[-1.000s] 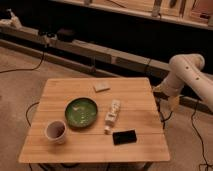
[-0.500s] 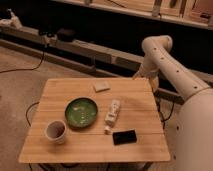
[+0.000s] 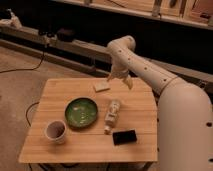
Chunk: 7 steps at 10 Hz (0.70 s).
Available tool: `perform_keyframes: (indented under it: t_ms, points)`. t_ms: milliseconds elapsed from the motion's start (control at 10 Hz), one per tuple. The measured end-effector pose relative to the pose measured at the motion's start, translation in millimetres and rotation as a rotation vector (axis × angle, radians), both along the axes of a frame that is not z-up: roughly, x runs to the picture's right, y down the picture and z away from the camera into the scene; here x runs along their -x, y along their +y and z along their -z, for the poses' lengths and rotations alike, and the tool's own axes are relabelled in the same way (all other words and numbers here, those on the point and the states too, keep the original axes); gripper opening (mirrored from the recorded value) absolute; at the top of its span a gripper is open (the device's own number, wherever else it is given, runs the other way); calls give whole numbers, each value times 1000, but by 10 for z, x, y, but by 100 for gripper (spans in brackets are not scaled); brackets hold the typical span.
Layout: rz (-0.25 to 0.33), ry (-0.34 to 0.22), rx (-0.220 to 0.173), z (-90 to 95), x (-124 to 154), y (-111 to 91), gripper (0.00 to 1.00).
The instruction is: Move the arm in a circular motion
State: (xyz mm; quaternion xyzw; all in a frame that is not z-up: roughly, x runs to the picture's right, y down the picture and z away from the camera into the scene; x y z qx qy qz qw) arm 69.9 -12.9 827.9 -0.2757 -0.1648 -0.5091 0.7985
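Note:
The arm is thick, white and tubular with small dark dots. It rises from the lower right, bends at an elbow and points down over the far edge of the wooden table. Its gripper hangs well above the tabletop, right of a small pale block. The two fingers stand apart, open, with nothing between them.
On the table are a green plate, a white mug, a white bottle lying on its side and a black phone. A dark shelf unit runs behind, with cables on the floor at the left.
The arm has swept leftward, from beside the table's right edge to above its far edge. It now reaches further into view. The gripper has moved near the pale block.

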Motion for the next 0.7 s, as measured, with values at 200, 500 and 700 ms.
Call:
perform_keyframes:
  t_ms: [200, 500, 700]
  points:
    - [67, -146, -2, 545, 594, 357, 80]
    - [68, -316, 65, 1295, 952, 1093, 80]
    - [-2, -341, 131, 1581, 812, 1487, 80]
